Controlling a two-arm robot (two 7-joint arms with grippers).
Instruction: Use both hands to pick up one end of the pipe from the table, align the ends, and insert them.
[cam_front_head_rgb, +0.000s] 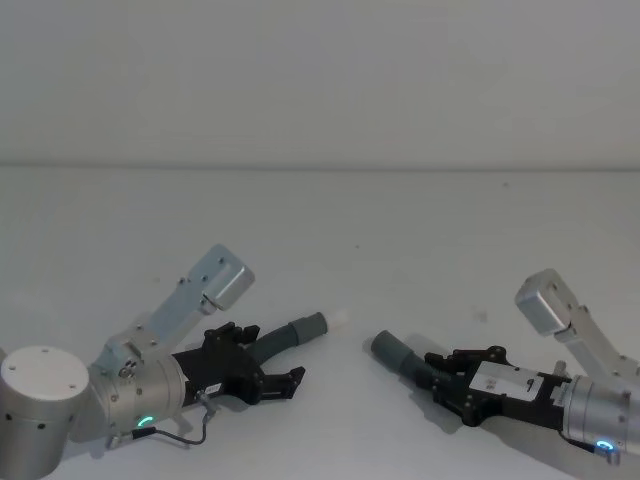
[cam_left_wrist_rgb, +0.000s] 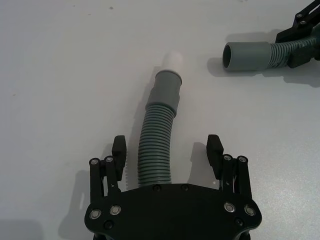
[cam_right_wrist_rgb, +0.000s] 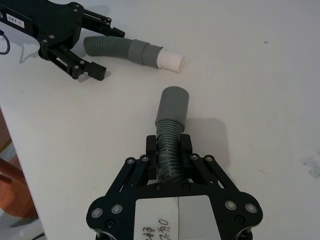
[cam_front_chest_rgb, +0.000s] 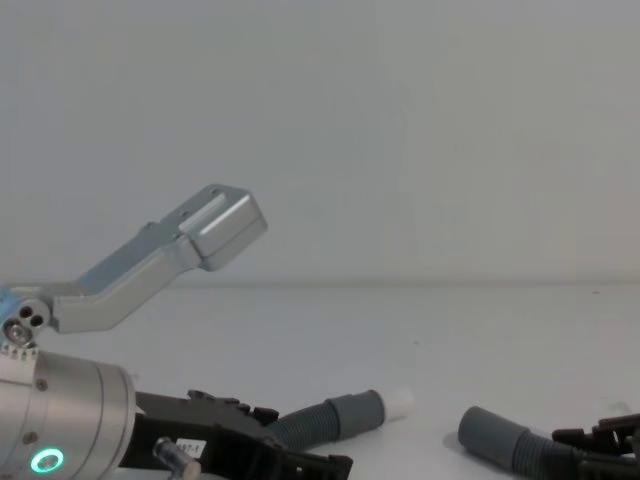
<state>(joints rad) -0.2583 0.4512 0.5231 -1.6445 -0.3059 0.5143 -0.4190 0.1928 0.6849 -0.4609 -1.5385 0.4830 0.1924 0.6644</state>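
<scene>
Left wrist view: left gripper (cam_left_wrist_rgb: 166, 145) is spread wide, fingers (cam_left_wrist_rgb: 118, 150) either side of the pipe (cam_left_wrist_rgb: 159, 125) and not touching it, back along the hose from the white-tipped cuff (cam_left_wrist_rgb: 168, 90). Right gripper (cam_right_wrist_rgb: 168, 145) is clamped on the corrugated section just behind the plain-mouth cuff (cam_right_wrist_rgb: 172, 106) (fingers pinch both sides). That cuff sits near the white-tipped cuff, apart, mouths not lined up. White-tipped cuff lies on the table (cam_left_wrist_rgb: 60, 75).
</scene>
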